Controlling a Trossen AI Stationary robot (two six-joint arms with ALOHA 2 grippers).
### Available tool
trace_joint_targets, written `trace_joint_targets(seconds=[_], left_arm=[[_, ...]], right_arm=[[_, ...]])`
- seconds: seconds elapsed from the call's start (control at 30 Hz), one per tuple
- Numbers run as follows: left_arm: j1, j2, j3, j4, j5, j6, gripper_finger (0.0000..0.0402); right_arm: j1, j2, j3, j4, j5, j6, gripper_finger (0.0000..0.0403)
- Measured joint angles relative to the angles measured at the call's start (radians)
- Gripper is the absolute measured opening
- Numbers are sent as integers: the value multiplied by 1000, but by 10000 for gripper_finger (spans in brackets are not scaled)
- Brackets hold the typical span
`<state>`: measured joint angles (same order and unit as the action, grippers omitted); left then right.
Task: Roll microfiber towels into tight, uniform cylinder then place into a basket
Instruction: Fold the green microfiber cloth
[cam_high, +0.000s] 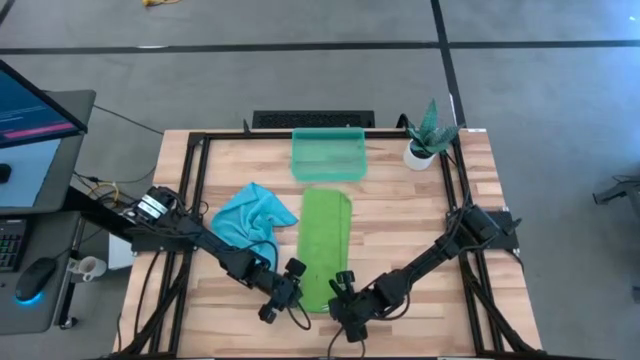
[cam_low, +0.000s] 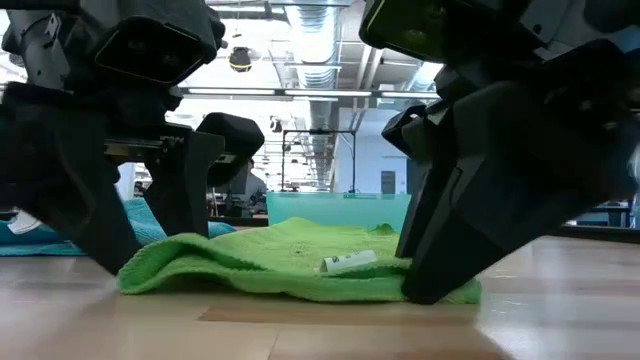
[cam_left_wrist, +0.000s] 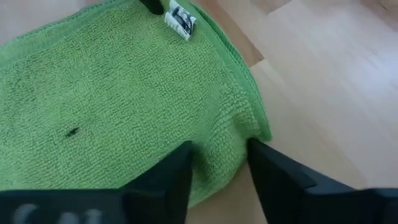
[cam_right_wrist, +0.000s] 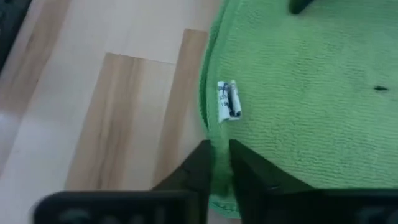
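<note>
The lime green towel (cam_high: 325, 243) is laid out as a long folded strip on the table (cam_high: 420, 215), one short end just in front of the basket (cam_high: 327, 154), the other at the two grippers. The left gripper (cam_high: 291, 289) is closing on one corner of that near end, with the cloth between its fingers (cam_left_wrist: 177, 177). The right gripper (cam_high: 340, 297) is clamped on the other corner, beside the small white tag (cam_right_wrist: 227, 101), its jaws nearly together on the hem. The blue towel (cam_high: 255, 213) is left crumpled beside the green one, not rolled yet. Trouble is likely if only the top layer is caught, or if one corner gets turned ahead of the other: a lopsided, cone-shaped roll would be made instead of a tight cylinder
</note>
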<state>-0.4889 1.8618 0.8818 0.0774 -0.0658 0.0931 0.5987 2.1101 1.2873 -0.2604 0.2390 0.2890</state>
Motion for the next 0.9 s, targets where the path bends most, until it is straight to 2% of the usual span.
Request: trace_joint_targets(seconds=[0.13,0.3,0.43,0.6,0.9], left_arm=[[3,1,-1,5,-10,1,71],[2,-8,-1,1,-21,-6,8],[-17,-29,11,-23,-44,-28,9],[-45,-47,48,-78,-75,-60,3],[-107,-80,147,-269,-229,-65,2]], right_arm=[[-4,0,-1,-3,1,1,12],[-3,1,11,-20,1,7,18],[11,5,56,-82,15,8,7],[45,12,136,-258,96,77,10],[108,8,278,-404,204,124,7]])
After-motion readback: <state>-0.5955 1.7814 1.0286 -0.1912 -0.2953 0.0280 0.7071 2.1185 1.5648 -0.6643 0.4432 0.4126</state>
